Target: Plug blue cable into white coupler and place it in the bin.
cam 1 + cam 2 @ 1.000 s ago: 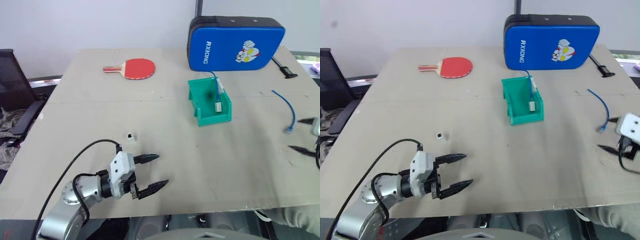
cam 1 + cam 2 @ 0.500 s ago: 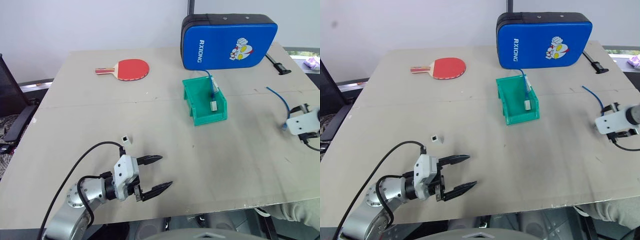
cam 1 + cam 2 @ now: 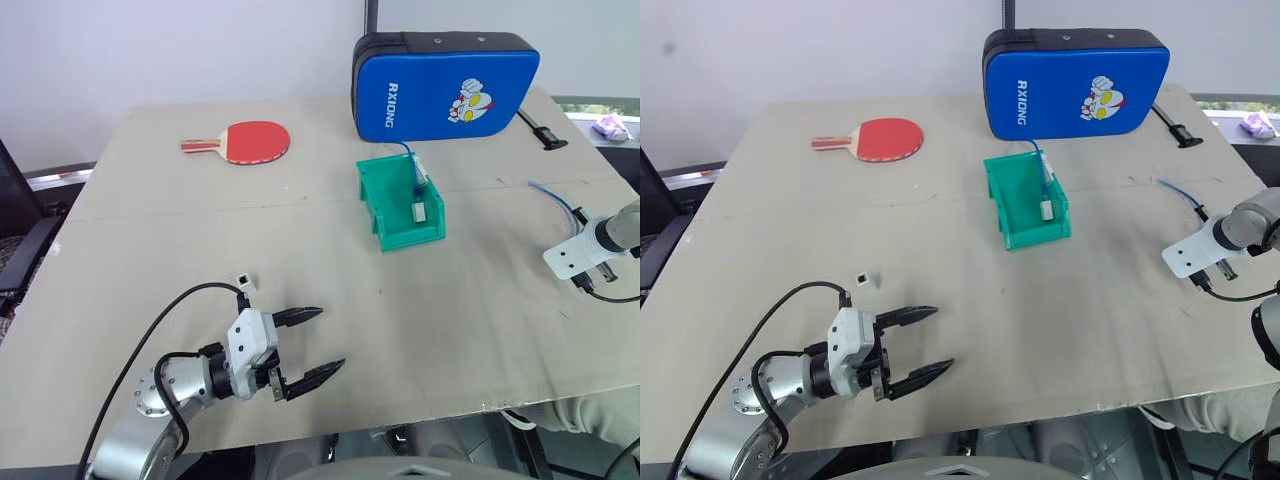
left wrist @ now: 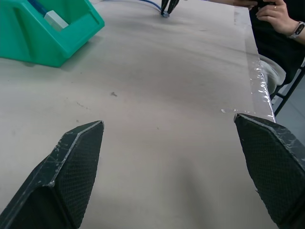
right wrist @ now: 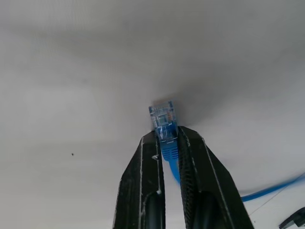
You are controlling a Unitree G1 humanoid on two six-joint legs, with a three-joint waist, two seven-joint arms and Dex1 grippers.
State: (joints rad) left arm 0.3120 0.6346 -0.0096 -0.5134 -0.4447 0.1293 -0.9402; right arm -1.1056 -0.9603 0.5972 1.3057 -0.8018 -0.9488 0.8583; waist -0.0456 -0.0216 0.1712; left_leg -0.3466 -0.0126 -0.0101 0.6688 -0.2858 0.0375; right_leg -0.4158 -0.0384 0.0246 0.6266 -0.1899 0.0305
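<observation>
Your right end effector (image 5: 167, 143) is pinching the blue cable (image 5: 167, 148) just behind its clear plug, leaving the tip free for mating, while the left end effector (image 3: 308, 345) is waiting wide open beside the white coupler (image 3: 243, 281) on the desk (image 3: 330, 260).

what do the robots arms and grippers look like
Both arms are silver-grey metal with round joints. The left gripper has a white boxy housing, two black tapered fingers with a fine mesh texture, and a black cable looping back along the arm. The right gripper has a white housing too.
</observation>
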